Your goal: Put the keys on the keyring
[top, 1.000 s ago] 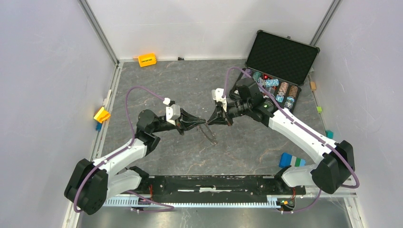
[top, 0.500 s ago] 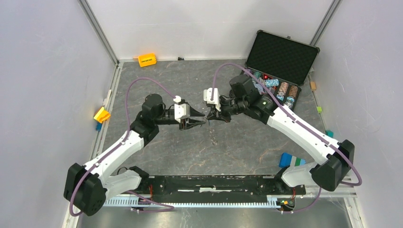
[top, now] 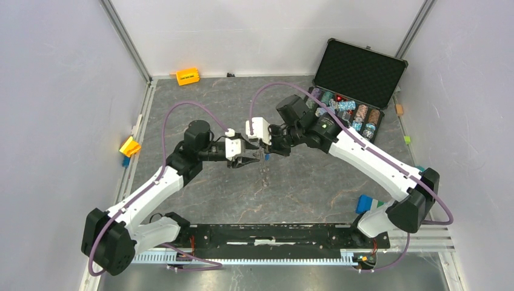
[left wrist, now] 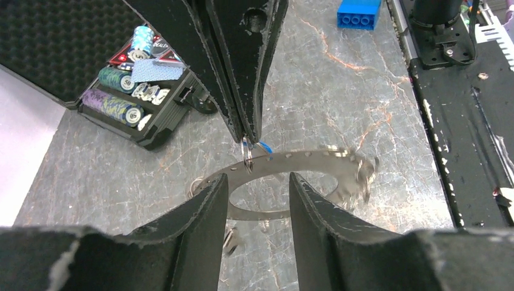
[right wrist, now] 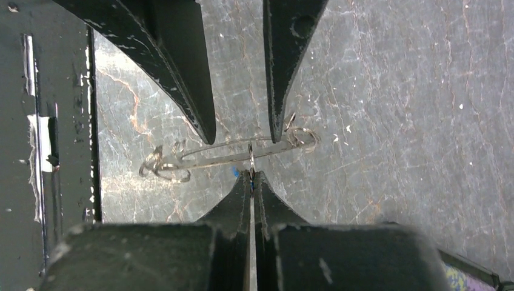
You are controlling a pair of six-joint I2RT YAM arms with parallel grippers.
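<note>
Keyring [left wrist: 303, 159], a flat grey band pierced with small holes, is raised above the table [top: 200, 103] near its middle, where the two grippers meet tip to tip. Small grey keys [left wrist: 362, 173] hang on it in a blurred cluster at the end toward the arm bases, and a few more loops show at the other end.

The left gripper [left wrist: 257, 182] has its fingers a moderate way apart. The hoop runs across just beyond their tips; I cannot tell whether it rests on them or only passes them. The right gripper [right wrist: 251, 177] comes in from the opposite side with its fingers pressed together on the small wire loop of a key [left wrist: 247, 154]. A sliver of blue shows beside that loop. The loop overlaps the band's edge, but I cannot tell whether it is threaded on.

An open black case [top: 357, 70] lies at the far right behind the right arm, well apart from the hoop, with rows of poker chips [left wrist: 115, 79] in its tray. A purple cable [top: 267, 91] arches from the right wrist over the ground between case and hoop. A blue block [top: 368, 203] sits near the right arm's base, beside the black base rail [top: 267, 233]. An orange block [top: 187, 76] lies by the far wall and a yellow piece [top: 129, 146] at the left edge, both well apart from the grippers.
</note>
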